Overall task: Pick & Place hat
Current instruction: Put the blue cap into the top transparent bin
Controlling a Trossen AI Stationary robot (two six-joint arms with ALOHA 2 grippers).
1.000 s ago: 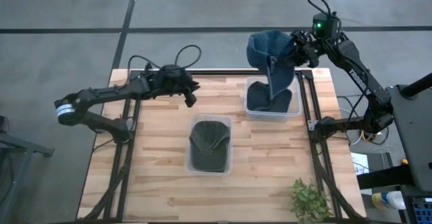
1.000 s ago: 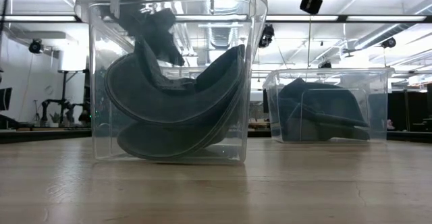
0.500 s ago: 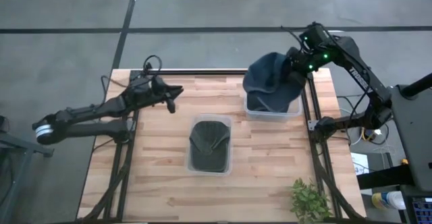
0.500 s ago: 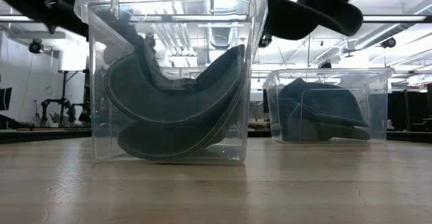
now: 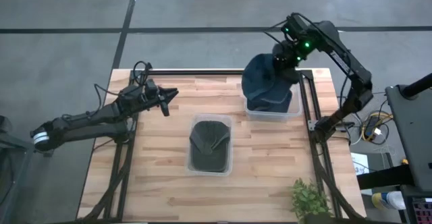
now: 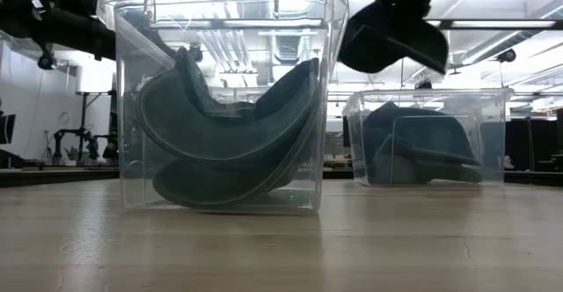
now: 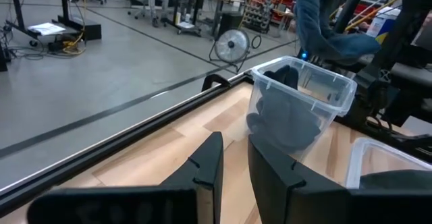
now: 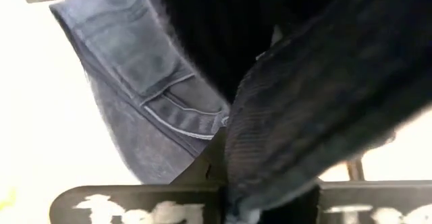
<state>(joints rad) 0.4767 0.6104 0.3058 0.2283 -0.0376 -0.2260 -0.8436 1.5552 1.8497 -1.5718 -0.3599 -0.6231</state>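
My right gripper (image 5: 284, 57) is shut on a dark blue hat (image 5: 264, 84), which also shows in the low view as the hat (image 6: 387, 39). It hangs over the clear bin (image 5: 291, 110) at the table's far right. That bin (image 6: 493, 107) holds another dark hat (image 6: 420, 147). A second clear bin (image 5: 209, 166) in the table's middle holds a dark hat (image 5: 208, 143) resting on the bin's floor. My left gripper (image 5: 167, 95) hovers over the table's far left part, pointing level, with a narrow gap between its fingers (image 7: 210, 166) and nothing in it. My right gripper pinches the hat's fabric (image 8: 223, 140) between its two fingers, where blue denim meets a darker ribbed part; the cloth covers the fingertips. The fingers come from above, slanting down. The hat hangs bunched below them, clear of the bin's rim (image 6: 427, 91).
A potted plant (image 5: 310, 200) stands at the table's near right corner. Black frame rails (image 5: 314, 109) run along the table's left and right sides. Bare wood lies between the two bins and across the table's near part.
My right gripper has tipped from nearly level to slanting down and come lower. The hat has swung with it, come lower, and now hangs bunched over the far-right bin. My left gripper has drawn back toward the table's left edge.
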